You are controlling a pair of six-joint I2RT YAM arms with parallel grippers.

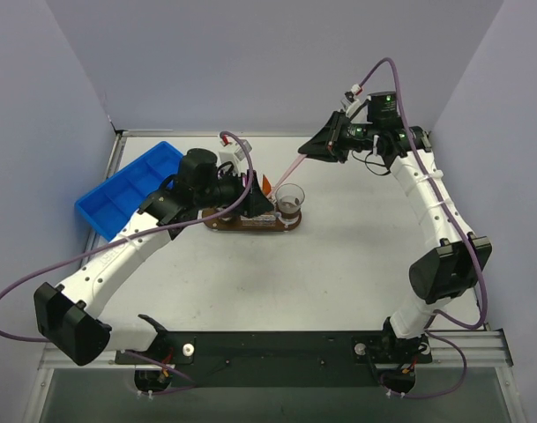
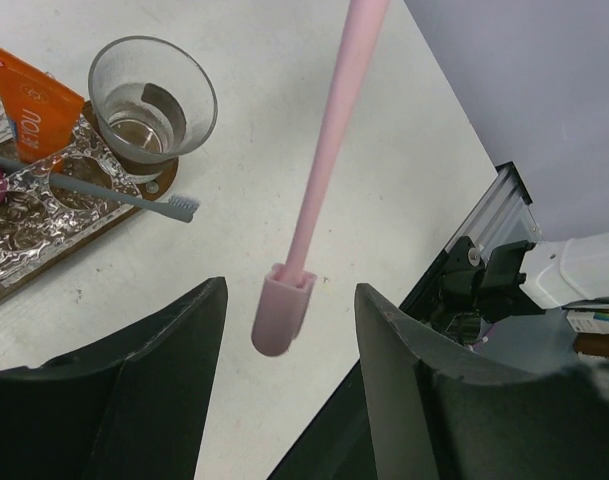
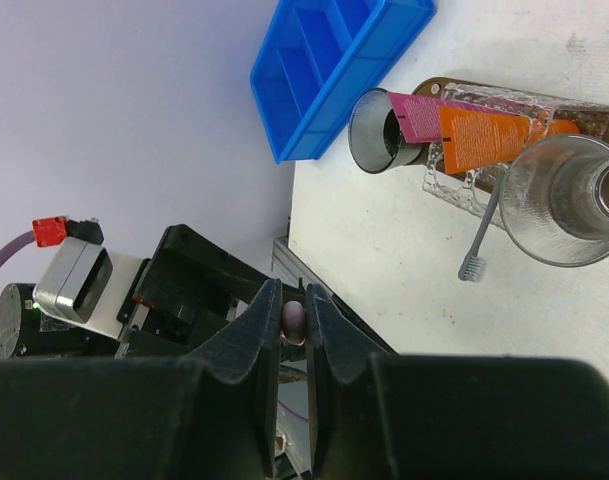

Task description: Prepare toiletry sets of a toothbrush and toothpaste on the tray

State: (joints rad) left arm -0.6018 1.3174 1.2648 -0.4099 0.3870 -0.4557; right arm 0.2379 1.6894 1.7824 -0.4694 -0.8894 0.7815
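Up close, my right claw clenches the pink toothbrush; only the left wrist view shows my left claw released around it.

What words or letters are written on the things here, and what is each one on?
"ETOU": white letters on the orange toothpaste tube, left wrist view; the word may be cut off.
Small print on that tube in the right wrist view: too blurred to read.
Magenta tube: nothing readable.
Pink toothbrush and glass cup: no writing seen.
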